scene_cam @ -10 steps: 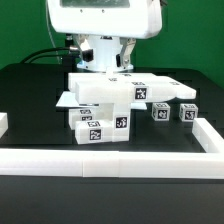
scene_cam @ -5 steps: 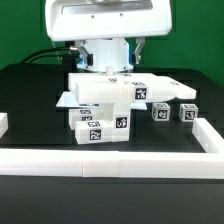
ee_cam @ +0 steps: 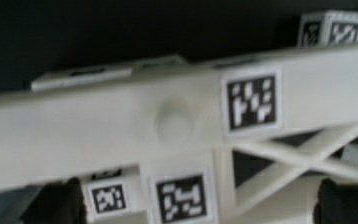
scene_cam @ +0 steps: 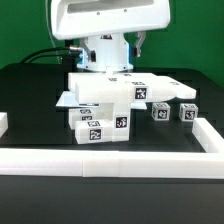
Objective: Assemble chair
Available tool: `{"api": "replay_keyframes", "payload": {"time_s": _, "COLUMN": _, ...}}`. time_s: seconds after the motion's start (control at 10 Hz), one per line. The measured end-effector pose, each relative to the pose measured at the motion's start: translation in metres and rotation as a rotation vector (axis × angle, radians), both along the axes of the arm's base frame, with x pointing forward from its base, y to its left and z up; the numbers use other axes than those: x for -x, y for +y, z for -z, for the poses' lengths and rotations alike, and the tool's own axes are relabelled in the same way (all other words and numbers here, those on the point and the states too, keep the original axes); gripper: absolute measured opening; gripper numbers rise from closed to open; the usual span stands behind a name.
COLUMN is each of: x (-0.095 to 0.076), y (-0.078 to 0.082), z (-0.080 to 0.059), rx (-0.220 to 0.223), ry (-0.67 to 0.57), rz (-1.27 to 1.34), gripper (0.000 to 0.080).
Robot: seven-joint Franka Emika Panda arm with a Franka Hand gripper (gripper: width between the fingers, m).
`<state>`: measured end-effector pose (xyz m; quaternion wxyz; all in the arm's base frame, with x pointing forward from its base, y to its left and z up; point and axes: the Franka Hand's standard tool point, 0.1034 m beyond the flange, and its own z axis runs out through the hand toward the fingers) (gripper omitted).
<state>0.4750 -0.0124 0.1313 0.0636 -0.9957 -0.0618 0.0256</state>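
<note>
The chair's white tagged parts lie piled at the table's middle. A broad block (scene_cam: 104,94) rests over smaller tagged blocks (scene_cam: 101,130), with a flat slab (scene_cam: 162,87) behind on the exterior view's left. Two small cubes (scene_cam: 160,111) (scene_cam: 187,113) stand apart on the right. The arm (scene_cam: 108,45) hangs over the back of the pile, its fingers visible in the exterior view. In the wrist view a tagged white bar (ee_cam: 158,115) with slanted struts fills the picture. My gripper (ee_cam: 197,205) is open, its dark fingers (ee_cam: 48,200) wide apart and holding nothing.
A long low white border wall (scene_cam: 120,160) runs along the table's front and turns back on the exterior view's right (scene_cam: 208,135). A small white block (scene_cam: 3,123) sits at the far left edge. Cables (scene_cam: 45,55) trail behind the arm.
The arm's head has shifted a little toward the exterior view's right. The chair parts have not moved, and the gripper stays open.
</note>
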Motion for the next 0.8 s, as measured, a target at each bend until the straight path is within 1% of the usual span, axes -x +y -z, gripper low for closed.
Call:
{"api": "replay_keyframes", "payload": {"time_s": 0.1, "x": 0.009, "y": 0.0, "z": 0.002, "rx": -0.002, "ry": 0.002, "rz": 0.009, "gripper": 0.0648}}
{"api": "replay_keyframes", "payload": {"time_s": 0.3, "x": 0.007, "y": 0.0, "z": 0.003, "rx": 0.0, "ry": 0.002, "rz": 0.009, "gripper": 0.0648}}
{"api": "replay_keyframes", "payload": {"time_s": 0.5, "x": 0.009, "y": 0.0, "z": 0.004, "rx": 0.0, "ry": 0.005, "rz": 0.009, "gripper": 0.0648}}
{"api": "replay_keyframes", "payload": {"time_s": 0.6, "x": 0.018, "y": 0.0, "z": 0.009, "rx": 0.004, "ry": 0.0, "rz": 0.019, "gripper": 0.0648}}
{"api": "replay_keyframes", "payload": {"time_s": 0.8, "x": 0.043, "y": 0.004, "z": 0.025, "rx": 0.017, "ry": -0.004, "rz": 0.015, "gripper": 0.0648}}
